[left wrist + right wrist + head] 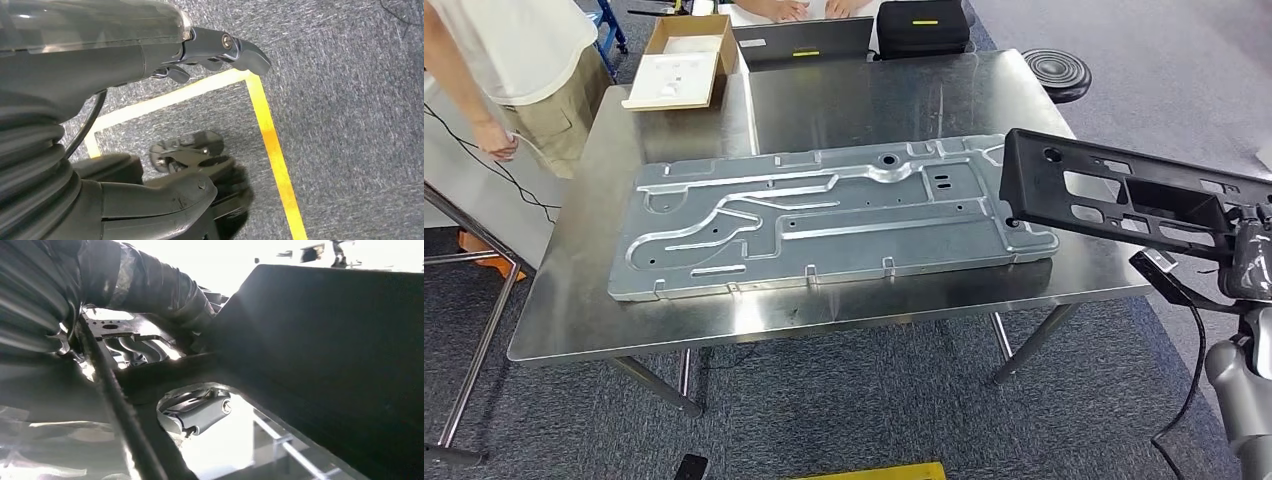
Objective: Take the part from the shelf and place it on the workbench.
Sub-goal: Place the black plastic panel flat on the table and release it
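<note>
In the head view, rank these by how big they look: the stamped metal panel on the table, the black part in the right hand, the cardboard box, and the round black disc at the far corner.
1. Stamped metal panel
2. Black part, nearer the camera, so true size is unsure
3. Cardboard box
4. Round black disc

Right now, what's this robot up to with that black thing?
The robot's right hand holds a long black plastic part above the right end of the steel workbench, not yet set down. A large stamped metal panel lies flat on the bench. Its left hand hangs over the carpet holding nothing. A person stands at the far left corner.
</note>
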### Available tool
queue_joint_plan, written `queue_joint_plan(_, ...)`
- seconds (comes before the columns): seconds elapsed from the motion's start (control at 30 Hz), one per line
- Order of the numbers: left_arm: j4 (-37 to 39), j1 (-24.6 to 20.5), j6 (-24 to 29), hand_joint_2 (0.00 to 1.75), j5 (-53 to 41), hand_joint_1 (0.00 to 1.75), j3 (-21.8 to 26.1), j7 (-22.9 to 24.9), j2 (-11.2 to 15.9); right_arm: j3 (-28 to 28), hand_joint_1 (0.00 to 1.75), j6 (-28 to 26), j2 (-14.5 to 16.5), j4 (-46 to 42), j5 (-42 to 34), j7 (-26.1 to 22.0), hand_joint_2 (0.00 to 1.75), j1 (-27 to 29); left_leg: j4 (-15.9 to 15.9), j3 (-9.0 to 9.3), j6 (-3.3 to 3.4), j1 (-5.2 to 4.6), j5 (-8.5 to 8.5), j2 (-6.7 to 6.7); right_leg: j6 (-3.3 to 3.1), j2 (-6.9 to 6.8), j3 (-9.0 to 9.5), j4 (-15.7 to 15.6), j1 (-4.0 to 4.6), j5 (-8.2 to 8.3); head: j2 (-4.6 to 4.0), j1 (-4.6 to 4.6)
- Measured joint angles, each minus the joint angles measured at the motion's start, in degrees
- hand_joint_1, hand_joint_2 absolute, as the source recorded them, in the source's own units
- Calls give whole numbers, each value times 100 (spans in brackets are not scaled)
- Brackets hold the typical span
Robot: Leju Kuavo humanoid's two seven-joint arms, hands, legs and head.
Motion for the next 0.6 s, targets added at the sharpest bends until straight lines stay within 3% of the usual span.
queue_joint_plan(0.07, -7, -7, 1, 175, 1, 0, -7, -1, 28, 114, 175, -3, 10, 65, 0, 9, 175, -78, -710, 319, 200, -81, 310, 26, -4, -24, 14, -9, 31, -8, 1, 1)
queue_joint_plan(0.1, -10, -10, 1, 175, 1, 0, -9, -1, 39, 162, 175, -4, 16, 98, -3, 15, 175, -105, -890, 395, 264, -117, 366, 39, 9, -37, 11, -18, 23, -5, 1, 1)
queue_joint_plan(0.13, -13, -10, 1, 175, 2, 0, -9, -1, 47, 201, 175, -4, 21, 129, -6, 19, 175, -127, -937, 412, 281, -130, 366, 54, 32, -48, 8, -32, 20, 4, 1, 0)
queue_joint_plan(0.2, -13, -8, 0, 175, 2, 0, -12, 1, 35, 259, 175, -8, 8, 162, -7, 19, 175, -133, -1067, 459, 263, -115, 430, 52, 86, -61, 29, -73, 6, 15, 1, -2)
queue_joint_plan(0.27, -13, -12, 1, 175, 3, 0, -14, 1, 27, 295, 175, -13, -24, 182, -3, 17, 175, -156, -1255, 555, 232, -63, 519, 46, 130, -38, -34, 104, 12, -125, 1, 5)
queue_joint_plan(0.37, -13, -18, -7, 175, 7, 0, -15, 2, 19, 321, 175, -12, -40, 219, -13, 31, 175, -209, -1321, 604, 206, -34, 547, 39, 216, 6, -504, 1043, -31, -557, 0, 14)
queue_joint_plan(0.4, -13, -15, -11, 175, 7, 0, -15, 4, 15, 332, 175, -12, -39, 233, -15, 32, 175, -210, -1300, 603, 191, -29, 530, 37, 253, 6, -634, 1263, -60, -592, 0, 13)
queue_joint_plan(0.43, -13, -9, -15, 175, 5, 0, -15, 6, 11, 346, 175, -12, -36, 247, -14, 29, 175, -206, -1268, 601, 172, -22, 505, 33, 289, 4, -680, 1299, -92, -525, 1, 13)
queue_joint_plan(0.47, -13, -3, -17, 175, 2, 0, -15, 9, 8, 360, 175, -12, -35, 259, -11, 20, 175, -207, -1221, 598, 145, -9, 472, 28, 322, 2, -610, 1111, -122, -353, 1, 13)
queue_joint_plan(0.53, -13, 0, -20, 175, -8, 0, -16, 15, 5, 394, 175, -12, -21, 273, 4, -15, 175, -243, -1094, 570, 71, 10, 379, 19, 370, 4, -294, 431, -159, -1, 0, 15)
queue_joint_plan(0.6, -13, -20, -23, 175, -22, 0, -23, 30, 5, 478, 175, -10, 23, 288, 73, -44, 175, -353, -980, 509, -5, 2, 302, 19, 312, 34, -121, 46, -148, 108, 0, 10)
